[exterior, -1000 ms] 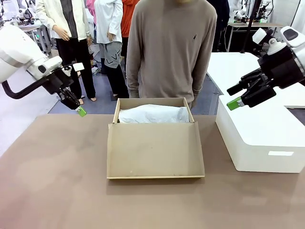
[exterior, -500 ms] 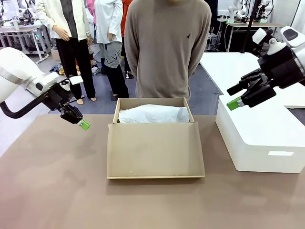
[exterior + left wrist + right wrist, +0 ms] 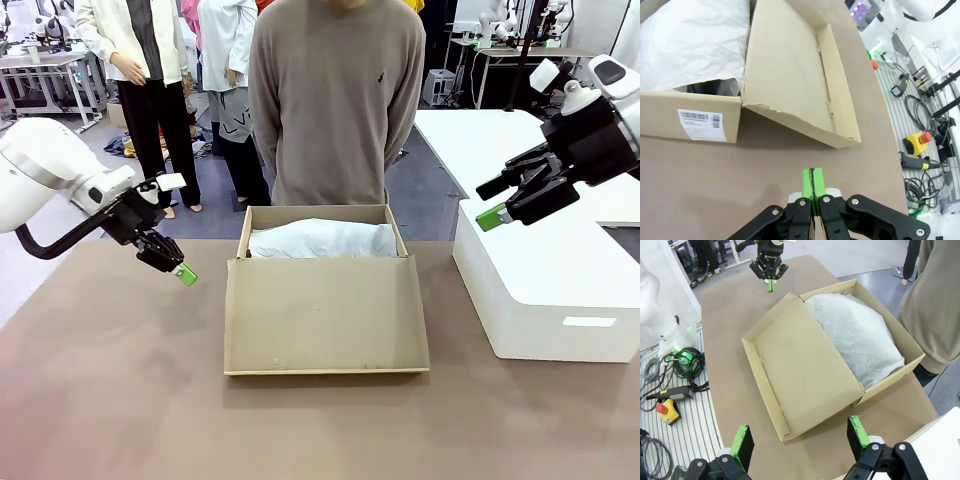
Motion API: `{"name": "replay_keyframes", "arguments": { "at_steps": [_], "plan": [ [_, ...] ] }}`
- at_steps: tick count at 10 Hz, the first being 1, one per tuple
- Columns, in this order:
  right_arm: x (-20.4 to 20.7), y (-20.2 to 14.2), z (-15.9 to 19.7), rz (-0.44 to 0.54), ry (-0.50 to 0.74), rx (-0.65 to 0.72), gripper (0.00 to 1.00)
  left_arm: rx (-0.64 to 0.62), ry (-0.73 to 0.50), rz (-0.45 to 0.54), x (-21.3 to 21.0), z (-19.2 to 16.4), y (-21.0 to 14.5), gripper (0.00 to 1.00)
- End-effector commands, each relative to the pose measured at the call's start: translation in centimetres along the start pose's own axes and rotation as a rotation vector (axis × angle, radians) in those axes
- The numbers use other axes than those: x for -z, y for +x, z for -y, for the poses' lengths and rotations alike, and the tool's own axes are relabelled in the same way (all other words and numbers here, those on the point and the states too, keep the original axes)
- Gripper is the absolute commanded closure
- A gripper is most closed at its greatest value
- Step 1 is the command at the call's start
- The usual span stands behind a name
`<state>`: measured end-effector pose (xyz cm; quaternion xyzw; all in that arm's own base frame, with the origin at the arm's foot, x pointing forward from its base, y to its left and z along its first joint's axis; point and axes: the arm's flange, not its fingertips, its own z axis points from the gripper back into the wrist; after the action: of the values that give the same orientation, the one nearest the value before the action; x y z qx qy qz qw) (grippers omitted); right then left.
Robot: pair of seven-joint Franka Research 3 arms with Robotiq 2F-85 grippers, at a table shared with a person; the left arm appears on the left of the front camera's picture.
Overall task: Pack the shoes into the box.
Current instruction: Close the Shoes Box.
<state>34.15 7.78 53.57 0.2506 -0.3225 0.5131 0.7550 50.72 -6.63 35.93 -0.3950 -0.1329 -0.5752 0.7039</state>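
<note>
Left gripper (image 3: 184,274) is hovering clenched beside the box (image 3: 325,310); right gripper (image 3: 490,205) is hanging released. Tissue (image 3: 322,239) is covering, apparently, dark shoes (image 3: 707,88).

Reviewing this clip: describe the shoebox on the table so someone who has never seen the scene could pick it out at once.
On the brown table, look to the middle, straight in front of the person in the tan sweater. The shoebox is the tan cardboard one, open, with its flap lid folded down toward the robot and crinkled white tissue paper inside. The only other box, to its right, is a larger white plastic box.
</note>
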Motion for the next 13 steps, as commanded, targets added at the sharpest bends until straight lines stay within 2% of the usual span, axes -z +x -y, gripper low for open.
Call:
{"name": "replay_keyframes", "arguments": {
  "at_steps": [1, 7, 13],
  "plan": [
    [0.3, 0.1, 0.2, 0.037, 0.008, -0.023, 0.0, -0.011, -0.022, -0.023, 0.5, -1.1, 0.0, 1.0],
    [0.3, 0.1, 0.2, 0.037, 0.008, -0.023, 0.0, -0.034, -0.097, -0.081, 2.8, -3.7, -0.1, 1.0],
    [0.3, 0.1, 0.2, 0.037, 0.008, -0.023, 0.0, -0.059, -0.118, -0.064, 4.4, -4.6, -0.8, 1.0]
  ]
}}
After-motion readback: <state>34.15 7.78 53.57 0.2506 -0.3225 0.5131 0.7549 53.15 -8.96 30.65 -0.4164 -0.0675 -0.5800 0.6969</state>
